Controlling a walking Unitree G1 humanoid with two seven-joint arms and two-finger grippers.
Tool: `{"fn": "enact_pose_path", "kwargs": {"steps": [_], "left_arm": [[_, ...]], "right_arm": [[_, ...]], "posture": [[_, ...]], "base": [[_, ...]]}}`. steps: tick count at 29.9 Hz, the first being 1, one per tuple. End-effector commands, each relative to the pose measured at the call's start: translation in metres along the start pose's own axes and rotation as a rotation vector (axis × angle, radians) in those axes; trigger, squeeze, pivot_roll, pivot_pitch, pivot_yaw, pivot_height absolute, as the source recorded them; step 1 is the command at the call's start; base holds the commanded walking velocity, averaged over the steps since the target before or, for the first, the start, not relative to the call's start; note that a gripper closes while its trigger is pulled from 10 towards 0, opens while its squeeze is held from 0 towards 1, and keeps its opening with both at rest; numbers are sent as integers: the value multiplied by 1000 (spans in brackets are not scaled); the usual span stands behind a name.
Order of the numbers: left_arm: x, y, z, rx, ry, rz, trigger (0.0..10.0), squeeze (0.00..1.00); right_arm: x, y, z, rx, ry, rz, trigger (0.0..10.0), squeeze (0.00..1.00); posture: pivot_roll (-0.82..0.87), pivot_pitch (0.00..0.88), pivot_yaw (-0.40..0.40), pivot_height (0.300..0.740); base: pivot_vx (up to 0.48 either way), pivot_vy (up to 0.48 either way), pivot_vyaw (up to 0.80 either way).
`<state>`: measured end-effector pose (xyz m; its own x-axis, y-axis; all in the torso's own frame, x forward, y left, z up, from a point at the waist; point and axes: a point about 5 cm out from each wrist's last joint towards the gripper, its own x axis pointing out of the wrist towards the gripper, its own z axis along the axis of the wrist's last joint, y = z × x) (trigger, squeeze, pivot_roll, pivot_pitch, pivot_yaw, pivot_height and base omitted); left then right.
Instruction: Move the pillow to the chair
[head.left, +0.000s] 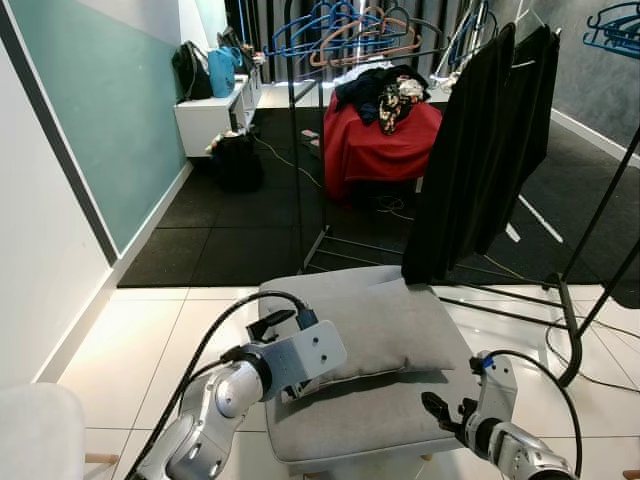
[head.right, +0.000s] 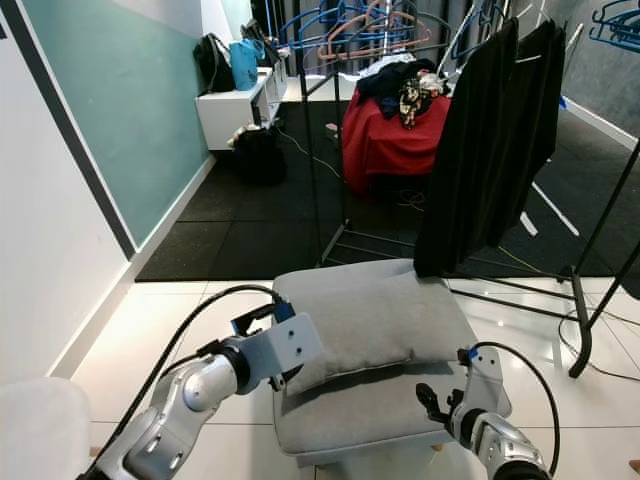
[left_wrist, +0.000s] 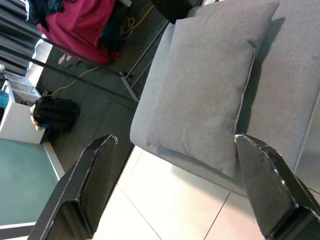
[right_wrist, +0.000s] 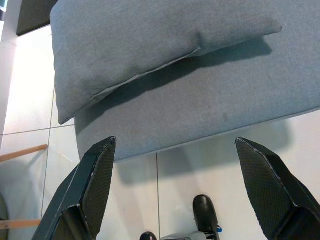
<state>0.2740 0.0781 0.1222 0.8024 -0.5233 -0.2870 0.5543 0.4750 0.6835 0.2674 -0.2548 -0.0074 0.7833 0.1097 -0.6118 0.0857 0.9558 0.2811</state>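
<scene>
The grey pillow (head.left: 385, 325) lies flat on the seat of the grey chair (head.left: 350, 415), in the lower middle of the head views. Its long axis runs across the seat, from its lower-left corner near the left gripper up to its far right corner under the hanging black garments (head.left: 480, 150). One long edge, with a pale seam, faces the front of the chair; the strip of seat cushion in front of it is bare. In the left wrist view the pillow (left_wrist: 210, 85) covers much of the cushion, and one corner lies near a side edge of the seat, with the white floor tiles (left_wrist: 165, 200) beyond.

The left gripper (head.left: 290, 385) sits at lower left of centre in the left eye view, at the pillow's near-left corner. Its jaws are spread wide, as the left wrist view shows, with both black fingers (left_wrist: 90, 185) apart and nothing between them; they hold nothing. Whether a fingertip touches the pillow's corner cannot be told.

The right gripper (head.left: 440, 410) is at lower right, just beside the front right edge of the chair. Its jaws are also spread wide and hold nothing; in the right wrist view its fingers (right_wrist: 95, 180) frame the front edge of the seat, with the pillow (right_wrist: 150, 45) beyond it.

Behind the chair stands a black clothes rack (head.left: 300, 160). Farther back, in the upper middle, a red cloth (head.left: 375, 145) covers a piece of furniture piled with clothes.
</scene>
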Motion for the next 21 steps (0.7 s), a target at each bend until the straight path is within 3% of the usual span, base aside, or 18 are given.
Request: {"fn": "enact_pose_path", "kwargs": {"steps": [1, 21], "left_arm": [[-2, -2, 1, -1, 1, -9, 10000, 0], [-1, -2, 1, 2, 2, -10, 10000, 0]], "right_arm": [[-1, -1, -2, 11, 5, 0, 10000, 0], [-1, -1, -2, 12, 10, 1, 10000, 0]], "posture": [[-96, 5, 19, 725], [-109, 2, 8, 725]], "base": [[0, 0, 0], [0, 0, 0]]}}
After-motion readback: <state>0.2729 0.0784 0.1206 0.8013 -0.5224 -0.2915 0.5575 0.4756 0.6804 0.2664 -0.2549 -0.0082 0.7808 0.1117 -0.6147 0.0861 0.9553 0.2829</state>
